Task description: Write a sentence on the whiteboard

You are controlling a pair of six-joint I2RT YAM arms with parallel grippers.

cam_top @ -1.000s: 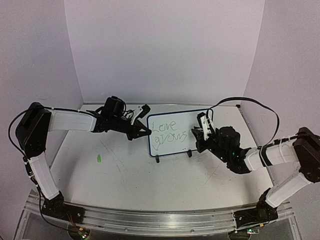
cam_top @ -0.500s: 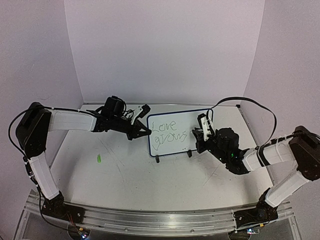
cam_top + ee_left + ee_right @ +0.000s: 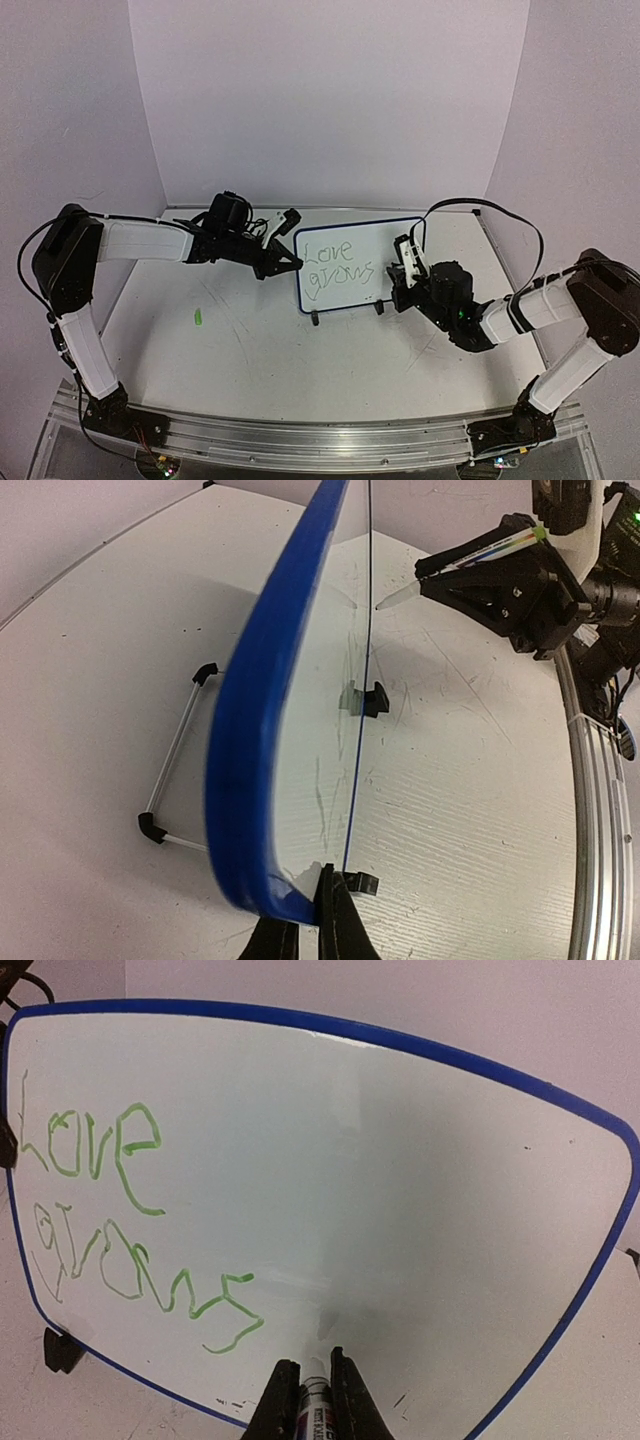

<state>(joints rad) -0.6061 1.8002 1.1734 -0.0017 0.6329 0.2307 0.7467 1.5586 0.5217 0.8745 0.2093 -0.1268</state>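
The whiteboard (image 3: 378, 240) stands upright on two black feet at mid-table, its blue rim (image 3: 258, 730) edge-on in the left wrist view. The sentence (image 3: 338, 263) is green handwriting in two lines, "Love" (image 3: 90, 1145) above "grows" (image 3: 140, 1280). My left gripper (image 3: 297, 262) is shut on the whiteboard's left edge, and its jaws (image 3: 318, 920) pinch the rim about midway up. My right gripper (image 3: 312, 1385) is shut on a marker (image 3: 312, 1412). The marker's pale tip (image 3: 393, 599) points at the bare face (image 3: 400, 1160) right of "grows", very close to it; contact cannot be told.
A small green cap (image 3: 199, 318) lies on the table at the left. A thin wire stand (image 3: 175, 755) with black ends lies behind the board. The pale back wall rises just beyond, and a metal rail (image 3: 300, 435) runs along the near edge.
The right arm has shifted slightly left, bringing the marker closer to the board. The left arm and the writing look the same.
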